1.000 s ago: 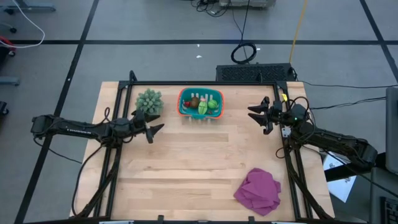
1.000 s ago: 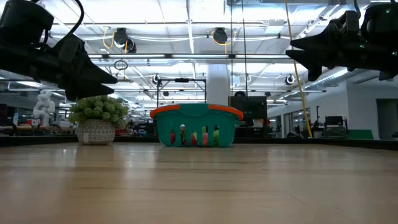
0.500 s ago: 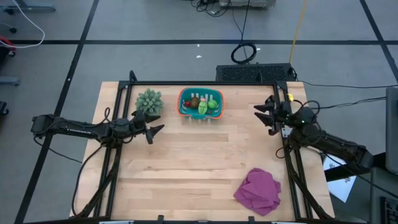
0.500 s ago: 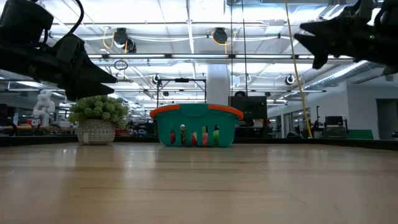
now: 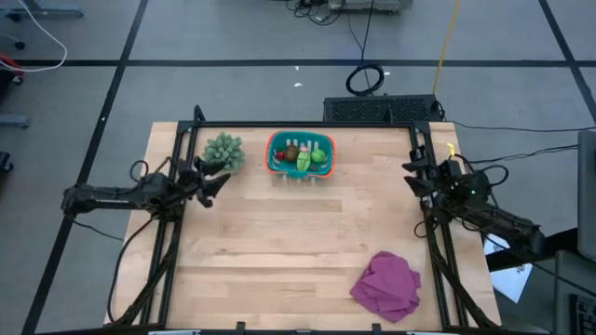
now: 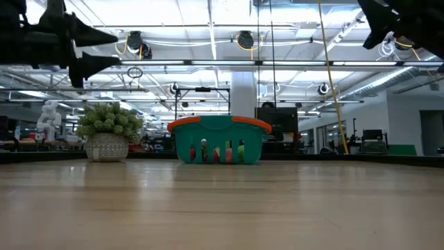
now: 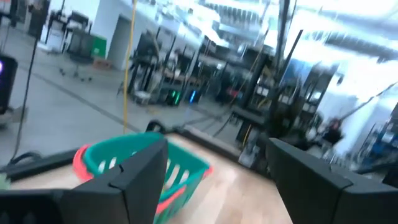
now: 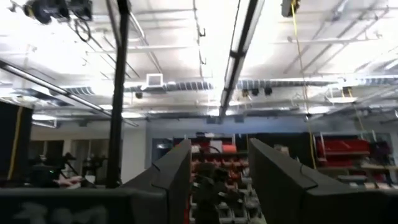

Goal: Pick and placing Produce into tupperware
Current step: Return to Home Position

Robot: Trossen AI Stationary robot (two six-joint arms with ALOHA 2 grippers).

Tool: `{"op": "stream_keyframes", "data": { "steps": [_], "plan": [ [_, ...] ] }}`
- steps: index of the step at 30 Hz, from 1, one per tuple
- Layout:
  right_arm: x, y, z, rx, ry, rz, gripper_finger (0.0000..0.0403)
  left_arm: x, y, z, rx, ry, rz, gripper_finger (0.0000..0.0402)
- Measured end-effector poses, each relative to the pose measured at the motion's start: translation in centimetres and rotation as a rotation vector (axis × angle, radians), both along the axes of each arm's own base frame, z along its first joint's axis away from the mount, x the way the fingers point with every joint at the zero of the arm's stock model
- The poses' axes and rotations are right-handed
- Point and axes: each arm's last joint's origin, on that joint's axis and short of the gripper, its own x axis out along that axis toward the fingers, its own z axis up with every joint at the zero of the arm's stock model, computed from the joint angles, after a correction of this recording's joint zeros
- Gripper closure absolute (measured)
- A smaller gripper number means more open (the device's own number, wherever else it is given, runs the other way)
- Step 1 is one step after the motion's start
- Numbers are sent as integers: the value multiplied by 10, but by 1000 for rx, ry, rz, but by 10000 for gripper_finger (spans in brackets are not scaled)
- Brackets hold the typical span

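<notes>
The teal tupperware (image 5: 271, 160) with its orange-red rim stands at the table's far middle, resting on its base. The produce (image 5: 305, 159) lies inside it: red, light-green and brown pieces, which also show through the slots (image 6: 216, 152). My left gripper (image 5: 226, 179) hangs open and empty above the table, left of the tub, which its wrist view shows as the tupperware (image 7: 186, 167). My right gripper (image 5: 407, 176) hangs open and empty at the table's right side, tipped upward toward the ceiling (image 8: 219, 144).
A spiky grey-green plant (image 5: 223, 151) in a pot stands just left of the tub, close to my left gripper. A magenta cloth (image 5: 386, 287) lies crumpled at the near right. Black frame rails (image 5: 182, 158) run along both table sides. Bare wood fills the middle.
Both arms have drawn back and risen. My left gripper has gone toward the table's left edge and up, and now points nearly level. My right gripper has gone toward the right edge and up, tipping its fingers upward. Both stay open as before.
</notes>
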Motion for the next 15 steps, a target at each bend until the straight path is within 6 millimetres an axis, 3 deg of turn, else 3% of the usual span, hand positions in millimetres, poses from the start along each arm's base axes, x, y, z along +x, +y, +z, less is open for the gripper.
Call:
{"op": "stream_keyframes", "data": {
  "steps": [15],
  "plan": [
    [-2, 4, 1, -11, -21, 40, 252, 1, 0, 4, 1, -38, 0, 128]
  ]
}}
